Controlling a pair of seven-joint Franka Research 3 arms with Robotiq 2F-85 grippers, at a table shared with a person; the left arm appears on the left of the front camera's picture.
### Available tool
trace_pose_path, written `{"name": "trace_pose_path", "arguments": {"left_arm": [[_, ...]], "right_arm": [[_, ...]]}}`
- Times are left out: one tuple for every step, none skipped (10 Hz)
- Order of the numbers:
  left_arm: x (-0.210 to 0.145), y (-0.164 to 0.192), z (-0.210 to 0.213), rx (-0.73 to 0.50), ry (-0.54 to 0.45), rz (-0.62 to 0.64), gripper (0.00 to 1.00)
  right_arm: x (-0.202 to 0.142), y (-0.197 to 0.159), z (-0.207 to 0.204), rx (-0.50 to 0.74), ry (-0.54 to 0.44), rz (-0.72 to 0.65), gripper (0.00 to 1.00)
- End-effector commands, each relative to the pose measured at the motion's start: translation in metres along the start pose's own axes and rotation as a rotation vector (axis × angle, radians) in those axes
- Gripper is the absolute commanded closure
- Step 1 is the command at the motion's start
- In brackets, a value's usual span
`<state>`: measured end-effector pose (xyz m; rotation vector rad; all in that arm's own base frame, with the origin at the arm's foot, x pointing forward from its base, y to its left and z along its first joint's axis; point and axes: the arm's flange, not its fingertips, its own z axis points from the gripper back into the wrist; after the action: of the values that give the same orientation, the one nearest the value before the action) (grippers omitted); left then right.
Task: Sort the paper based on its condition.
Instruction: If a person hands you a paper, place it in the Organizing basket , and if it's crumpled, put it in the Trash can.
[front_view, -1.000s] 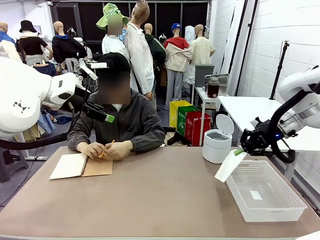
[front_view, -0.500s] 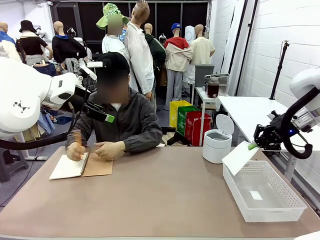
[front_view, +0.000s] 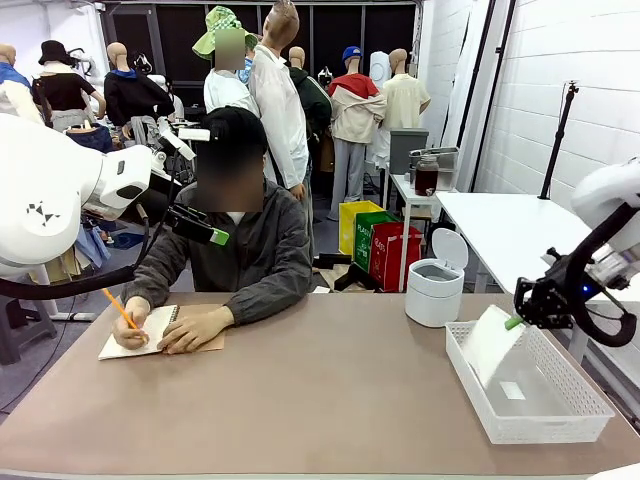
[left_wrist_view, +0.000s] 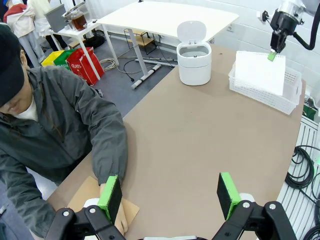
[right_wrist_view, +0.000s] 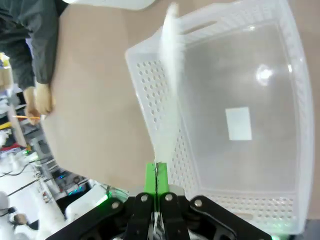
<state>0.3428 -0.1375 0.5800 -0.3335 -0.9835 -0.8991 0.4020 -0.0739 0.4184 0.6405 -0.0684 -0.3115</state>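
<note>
A plain white sheet of paper (front_view: 492, 345) hangs tilted over the left end of the white basket (front_view: 560, 425), its lower edge dipping inside. My right gripper (front_view: 515, 322) is shut on the sheet's upper right corner. The right wrist view looks down the shut green pads of that gripper (right_wrist_view: 156, 176), with the paper (right_wrist_view: 170, 75) edge-on above the basket (right_wrist_view: 299, 125). My left gripper (left_wrist_view: 170, 195) is open and holds nothing. It hangs high over the table's left side, near the person's chest (front_view: 212, 235). From there I also see the paper (left_wrist_view: 260, 72) and the right gripper (left_wrist_view: 272, 55).
The person leans over a spiral notebook (front_view: 140, 335) with a brown cover at the far left and writes with an orange pencil (front_view: 122, 310). A white lidded bin (front_view: 435, 285) stands behind the basket. A small white label (right_wrist_view: 238, 123) lies on the basket floor.
My right gripper has carried the paper to the right and down, from beside the basket to over it. The person's hands have moved onto the notebook and started writing.
</note>
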Motion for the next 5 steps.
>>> {"name": "trace_pose_path", "arguments": {"left_arm": [[-0.001, 0.001, -0.001, -0.005, 0.004, -0.01, 0.0], [-0.001, 0.001, -0.001, -0.005, 0.004, -0.01, 0.0], [-0.001, 0.001, -0.001, -0.005, 0.004, -0.01, 0.0], [-0.001, 0.001, -0.001, -0.005, 0.004, -0.01, 0.0], [-0.001, 0.001, -0.001, -0.005, 0.004, -0.01, 0.0]], "right_arm": [[-0.016, -0.004, -0.011, -0.03, 0.01, -0.034, 1.0], [-0.019, -0.008, -0.017, -0.042, 0.021, -0.039, 1.0], [-0.022, -0.01, -0.024, -0.057, 0.028, -0.047, 1.0], [-0.025, -0.014, -0.033, -0.081, 0.044, -0.057, 1.0], [-0.028, -0.018, -0.043, -0.119, 0.057, -0.075, 1.0]]}}
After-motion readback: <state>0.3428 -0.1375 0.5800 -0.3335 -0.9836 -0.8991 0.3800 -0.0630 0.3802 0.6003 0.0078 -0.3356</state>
